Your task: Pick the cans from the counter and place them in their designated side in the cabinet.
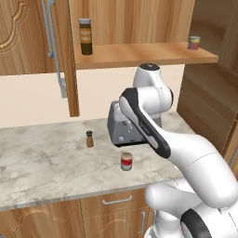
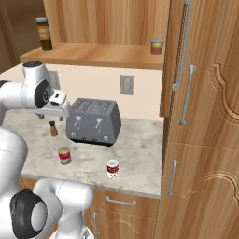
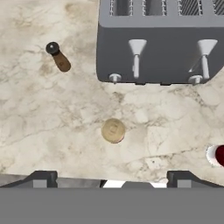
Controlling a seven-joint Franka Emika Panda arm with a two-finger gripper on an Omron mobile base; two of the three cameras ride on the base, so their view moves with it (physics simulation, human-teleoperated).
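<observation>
Pincer point(image 3: 112, 177) spread wide, empty, hovering above the bench point(image 1: 42, 162), looking straight down on the near can point(image 3: 113, 130). Second can point(image 3: 217, 155) sits right of it at the bench's front edge; both stand upright, in front of the toaster point(image 2: 93, 120). My read: rigid, light, slick metal, so grip the side wall mid-height. Count: two cans, one toaster, one pepper mill point(image 3: 59, 56). On the cabinet point(image 2: 93, 53) shelf: one jar point(image 2: 44, 32), one extra can point(image 2: 157, 46).
</observation>
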